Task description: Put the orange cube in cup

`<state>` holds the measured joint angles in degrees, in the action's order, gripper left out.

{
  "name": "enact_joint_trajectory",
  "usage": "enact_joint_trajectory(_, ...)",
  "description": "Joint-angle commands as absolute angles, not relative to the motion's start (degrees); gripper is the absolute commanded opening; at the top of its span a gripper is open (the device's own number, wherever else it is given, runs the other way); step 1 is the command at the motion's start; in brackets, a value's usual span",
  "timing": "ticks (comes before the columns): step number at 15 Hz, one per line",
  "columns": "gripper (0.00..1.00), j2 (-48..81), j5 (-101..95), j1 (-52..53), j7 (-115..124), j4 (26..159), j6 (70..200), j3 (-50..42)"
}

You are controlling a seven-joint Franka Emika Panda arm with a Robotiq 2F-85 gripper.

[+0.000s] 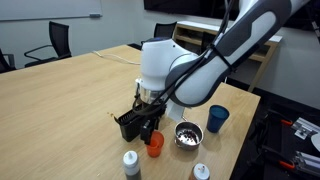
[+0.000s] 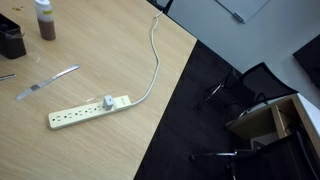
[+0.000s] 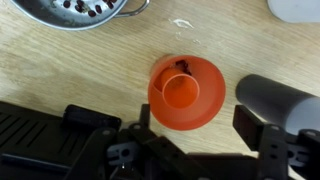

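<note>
The orange-red cup stands upright on the wooden table, seen from above in the wrist view, and it also shows in an exterior view. A round orange shape lies at its bottom. I cannot tell the tiny orange cube apart from the cup's floor, and no cube shows on the table. My gripper is open and empty, its fingers spread just below the cup in the wrist view. In an exterior view the gripper hovers just above and beside the cup.
A shiny metal bowl and a dark blue cup stand close by. Two shakers stand near the front edge. A power strip, a knife and a brown bottle lie elsewhere on the table.
</note>
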<state>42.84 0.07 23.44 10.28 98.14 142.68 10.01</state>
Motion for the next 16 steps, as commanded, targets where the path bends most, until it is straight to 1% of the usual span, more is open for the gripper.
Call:
enact_joint_trajectory(1,1.00,42.1,0.0,22.8,7.7,97.6,143.4,11.4)
enact_joint_trajectory(6,1.00,39.3,0.8,22.4,6.7,98.3,142.7,13.0)
enact_joint_trajectory(7,1.00,41.4,0.1,23.5,8.3,96.2,142.9,12.0)
enact_joint_trajectory(16,1.00,40.8,0.2,23.4,8.2,96.7,142.8,12.2)
